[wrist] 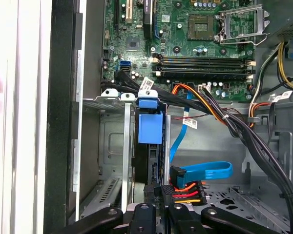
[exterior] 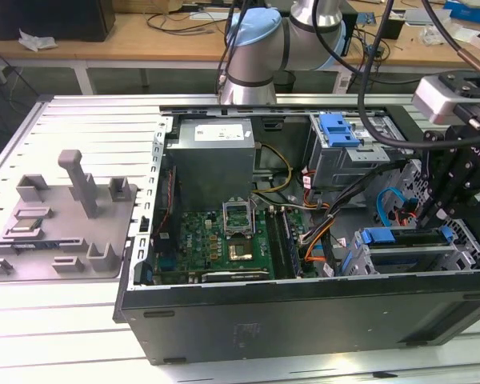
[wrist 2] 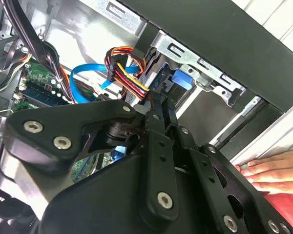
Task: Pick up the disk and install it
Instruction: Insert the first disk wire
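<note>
Exterior view, from its left: a grey fixture plate (exterior: 60,228) lay on the worktop (exterior: 56,328), and beside it you had the open computer case (exterior: 304,316) on its side. Inside the case, the motherboard (exterior: 216,240) filled the left half, with the power supply (exterior: 216,152) behind it. Further towards the exterior view's right sat a second bay with a blue latch (exterior: 340,128), a run of black and coloured cables (exterior: 324,228), and then the drive cage (exterior: 408,256) at the case's corner. Your gripper (exterior: 434,222) was lowered into that cage. In the first wrist view the disk (wrist: 150,129) stood on edge in one slot of the cage. Its blue carrier tab pointed towards the motherboard, and the slot beside it held nothing. The gripper was at the disk's opposite end, next to a blue data cable (wrist: 205,170) and a connector with red, orange and yellow wires (wrist: 188,187). I could not tell whether it was clamped on the disk or had let go. To my eye the pick-up was done and the disk sat well down in its slot, so only the final seating or the release looked left. In the second wrist view a person's hand (wrist 2: 271,170) rested just outside the case wall, near your arm.
</note>
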You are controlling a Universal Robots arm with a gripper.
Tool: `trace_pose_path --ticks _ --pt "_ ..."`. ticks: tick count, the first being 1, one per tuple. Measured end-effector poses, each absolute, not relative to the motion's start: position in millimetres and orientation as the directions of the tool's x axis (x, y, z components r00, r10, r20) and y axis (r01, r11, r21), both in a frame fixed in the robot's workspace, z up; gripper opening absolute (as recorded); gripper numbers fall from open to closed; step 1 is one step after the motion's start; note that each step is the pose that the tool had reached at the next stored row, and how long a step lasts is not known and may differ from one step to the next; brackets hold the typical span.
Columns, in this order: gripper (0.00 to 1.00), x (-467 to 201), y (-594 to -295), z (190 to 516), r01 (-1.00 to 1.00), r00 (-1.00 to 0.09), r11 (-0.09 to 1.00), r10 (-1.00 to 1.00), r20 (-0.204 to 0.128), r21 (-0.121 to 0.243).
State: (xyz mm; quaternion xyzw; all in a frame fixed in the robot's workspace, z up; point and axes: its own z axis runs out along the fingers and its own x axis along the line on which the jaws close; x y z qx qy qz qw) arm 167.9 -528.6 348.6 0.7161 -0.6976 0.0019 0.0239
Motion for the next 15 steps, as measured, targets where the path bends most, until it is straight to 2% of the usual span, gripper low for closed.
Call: trace_pose_path --ticks 15 --pt "0.16 167.9 -528.6 345.7 -0.999 0.027 -0.026 -0.999 0.036 0.032"
